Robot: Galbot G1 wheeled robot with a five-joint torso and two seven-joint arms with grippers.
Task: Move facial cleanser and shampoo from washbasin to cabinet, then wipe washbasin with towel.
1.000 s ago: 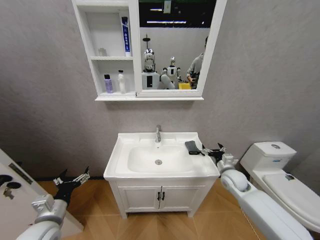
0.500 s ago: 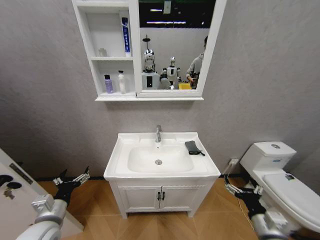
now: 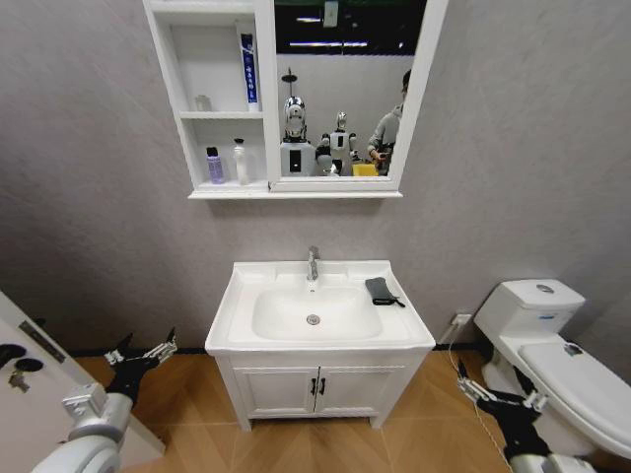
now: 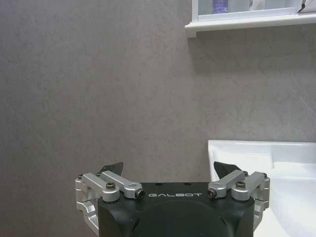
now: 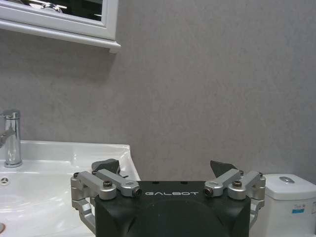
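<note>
A: Where does the towel (image 3: pixel 381 290) lie?

B: Right of centre in the head view, folded on the washbasin's (image 3: pixel 229 305) right ledge, just beside the bowl and right of the tap (image 3: pixel 313 263). That would be where it was left after the wiping step.

A: And the bottles?

B: None stand on the basin. In the upper left, the cabinet (image 3: pixel 189 118) holds a purple bottle (image 3: pixel 214 165) and a white bottle (image 3: pixel 240 162) side by side on its lowest shelf, with a tall blue-and-white tube (image 3: pixel 247 69) above. I judge the moving step done, though I cannot read which is the cleanser.

A: The arms?

B: Both low and off the basin. The left gripper (image 3: pixel 140 357) sits at the lower left, beside the vanity; its fingers (image 4: pixel 109 168) are spread wide, holding nothing. The right gripper (image 3: pixel 496 398) sits at the lower right, between the vanity and the toilet (image 3: pixel 537 305), fingers (image 5: pixel 220 167) equally spread and empty.

A: Why so low?

B: Probably a neutral pose, keeping the head camera's sight of the basin unblocked. The wiping looks finished.
</note>
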